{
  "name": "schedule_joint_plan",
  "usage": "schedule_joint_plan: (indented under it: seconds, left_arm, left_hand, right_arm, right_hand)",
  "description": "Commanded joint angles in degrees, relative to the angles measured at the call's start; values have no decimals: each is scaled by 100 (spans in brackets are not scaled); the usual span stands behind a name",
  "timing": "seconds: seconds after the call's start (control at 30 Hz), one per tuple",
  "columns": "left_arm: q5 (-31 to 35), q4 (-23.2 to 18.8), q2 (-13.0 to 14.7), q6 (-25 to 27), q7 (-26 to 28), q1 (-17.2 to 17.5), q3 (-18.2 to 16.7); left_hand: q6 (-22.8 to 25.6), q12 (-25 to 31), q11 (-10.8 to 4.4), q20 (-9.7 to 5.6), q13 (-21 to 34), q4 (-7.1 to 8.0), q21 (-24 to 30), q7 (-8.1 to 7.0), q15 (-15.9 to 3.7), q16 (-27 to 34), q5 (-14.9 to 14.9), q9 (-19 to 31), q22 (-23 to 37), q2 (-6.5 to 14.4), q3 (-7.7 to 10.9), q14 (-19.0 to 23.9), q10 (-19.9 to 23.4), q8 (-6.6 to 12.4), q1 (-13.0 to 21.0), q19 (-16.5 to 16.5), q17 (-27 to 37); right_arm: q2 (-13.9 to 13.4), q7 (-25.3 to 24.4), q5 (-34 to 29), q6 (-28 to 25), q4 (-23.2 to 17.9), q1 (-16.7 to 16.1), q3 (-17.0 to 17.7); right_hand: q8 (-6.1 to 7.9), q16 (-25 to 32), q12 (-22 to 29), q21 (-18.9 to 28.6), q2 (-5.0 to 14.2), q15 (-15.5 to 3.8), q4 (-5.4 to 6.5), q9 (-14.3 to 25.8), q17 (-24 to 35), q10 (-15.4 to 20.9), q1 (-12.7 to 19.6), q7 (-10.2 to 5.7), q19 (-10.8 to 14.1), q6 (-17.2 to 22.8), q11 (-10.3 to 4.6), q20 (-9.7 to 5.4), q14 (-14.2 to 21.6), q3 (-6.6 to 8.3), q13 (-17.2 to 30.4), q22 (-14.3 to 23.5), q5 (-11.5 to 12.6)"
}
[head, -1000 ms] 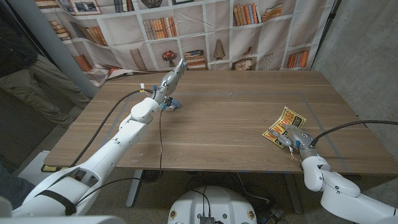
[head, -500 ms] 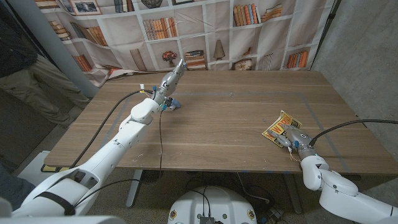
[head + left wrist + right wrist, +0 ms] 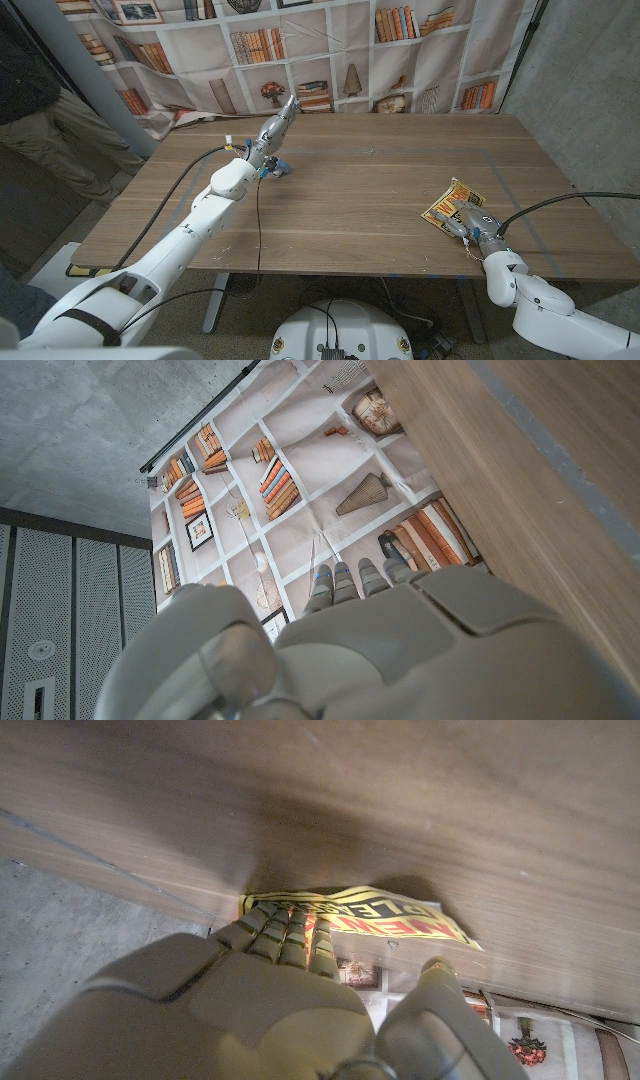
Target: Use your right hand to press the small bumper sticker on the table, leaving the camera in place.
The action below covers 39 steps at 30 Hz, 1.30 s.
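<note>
Right hand (image 3: 468,223) presses yellow-red bumper sticker (image 3: 452,198), edge curled.

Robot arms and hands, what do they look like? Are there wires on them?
Both arms are smooth, glossy white shells with rounded joints. The left hand and right hand are pale grey with segmented fingers. A thin black cable runs along the left arm, with small blue bits at the wrist; another black cable loops off the right wrist.

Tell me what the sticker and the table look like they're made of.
Sticker: likely thin printed paper or vinyl, yellow with red and black print; its edge lifts and bends under the right hand.
Table: wood or wood-look laminate, matte brown with visible grain streaks; which one is unclear.
</note>
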Motion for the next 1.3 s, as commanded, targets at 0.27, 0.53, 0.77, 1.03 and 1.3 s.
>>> schedule_joint_plan:
  seconds: [0.27,0.53,0.77,1.03,1.3]
  left_arm:
    - [8,48,-37,26,-30,-40,46]
    - [8,125,-58,-6,-80,-98,51]
    - [3,169,-68,-9,-97,-119,46]
    - [7,244,-86,-36,-136,-168,49]
    - [1,263,-81,-13,-181,-191,51]
  left_hand:
    - [-42,10,-32,-7,14,12,-8,-13,-1,-10,-17,13,16,6,28,-60,-28,-21,36,-108,2]
    - [-43,11,-41,-9,14,14,-6,-17,-13,-13,-23,13,16,5,33,-68,-27,-21,40,-108,2]
    - [-48,9,-54,-9,14,15,-5,-17,-3,-11,-27,13,16,2,37,-65,-32,-23,43,-107,2]
    - [-49,11,-40,-10,14,16,-5,-14,-1,-11,-32,13,16,0,42,-66,-28,-23,47,-109,2]
    - [-49,10,-39,-10,14,17,-5,-20,-4,-10,-37,13,16,-2,48,-65,-30,-22,52,-114,2]
  right_arm:
    - [-235,-623,83,-41,-505,-335,498]
    - [-211,-784,-34,-50,-634,-368,661]
    - [-217,-860,-84,-27,-677,-423,813]
    - [-247,-866,-218,-19,-759,-386,914]
    - [-84,-988,130,404,-692,-628,1384]
  right_hand:
    - [58,46,82,64,13,31,-6,22,27,131,-42,-99,102,265,-40,-242,60,-6,111,138,35]
    - [37,49,86,68,19,45,-7,22,27,140,-36,-121,114,233,-62,-226,75,-2,111,137,37]
    - [26,47,91,70,24,56,-9,22,26,151,-30,-138,120,221,-74,-214,77,2,112,137,38]
    - [29,50,98,75,38,59,-10,23,26,169,-19,-138,131,242,-84,-201,89,11,112,137,40]
    - [26,60,112,82,44,63,-12,24,26,204,-12,-145,152,251,-89,-192,124,15,113,137,40]
